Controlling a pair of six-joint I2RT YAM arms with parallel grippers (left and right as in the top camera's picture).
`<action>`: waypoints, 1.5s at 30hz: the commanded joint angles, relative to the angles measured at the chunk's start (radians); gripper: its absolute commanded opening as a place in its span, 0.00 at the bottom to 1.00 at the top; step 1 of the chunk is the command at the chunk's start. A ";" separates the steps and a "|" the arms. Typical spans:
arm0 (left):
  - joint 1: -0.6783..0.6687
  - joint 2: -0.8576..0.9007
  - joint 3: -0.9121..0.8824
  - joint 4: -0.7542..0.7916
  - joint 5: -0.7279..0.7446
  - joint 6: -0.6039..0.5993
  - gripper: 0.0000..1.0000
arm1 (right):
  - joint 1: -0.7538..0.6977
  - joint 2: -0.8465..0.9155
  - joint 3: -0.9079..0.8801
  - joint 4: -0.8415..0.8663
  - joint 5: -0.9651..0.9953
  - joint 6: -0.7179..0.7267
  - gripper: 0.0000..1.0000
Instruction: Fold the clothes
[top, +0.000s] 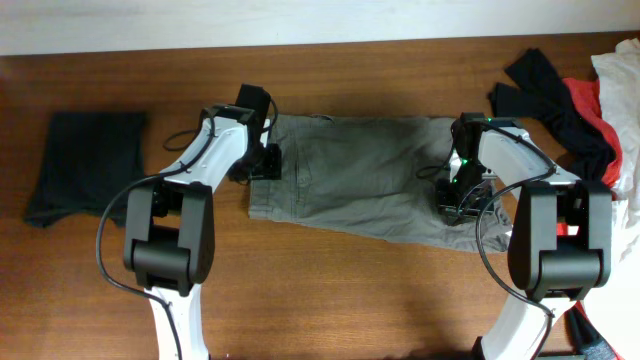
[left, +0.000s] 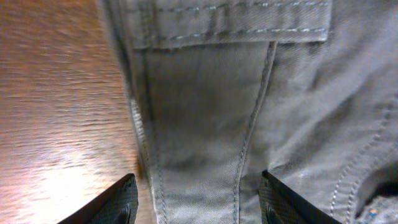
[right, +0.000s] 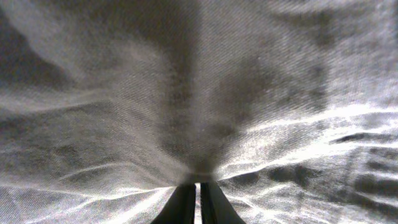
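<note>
The grey-khaki trousers (top: 350, 175) lie flat across the middle of the table, one of the clothes. My left gripper (top: 262, 160) sits at their left edge. In the left wrist view it (left: 199, 202) is open, one finger over bare wood and the other over the trousers (left: 205, 112), with a seamed hem strip between them. My right gripper (top: 460, 200) is at the trousers' right end. The right wrist view shows it (right: 199, 186) shut, pinching a gathered fold of the trousers (right: 186, 93), with creases radiating from the tips.
A folded black garment (top: 85, 165) lies at the table's left. A heap of black (top: 545, 95), red (top: 590, 115) and white (top: 620, 80) clothes sits at the back right corner. Bare wooden table (top: 350, 290) runs along the front.
</note>
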 joint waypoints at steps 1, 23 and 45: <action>0.002 0.045 -0.006 -0.002 0.030 -0.016 0.63 | -0.004 0.003 0.015 0.000 0.001 0.008 0.10; 0.003 0.107 -0.005 -0.012 0.033 -0.016 0.01 | -0.010 0.003 0.261 -0.210 -0.004 0.003 0.04; 0.003 0.035 0.362 -0.354 0.033 -0.015 0.01 | 0.267 0.000 0.392 -0.225 -0.389 -0.091 0.04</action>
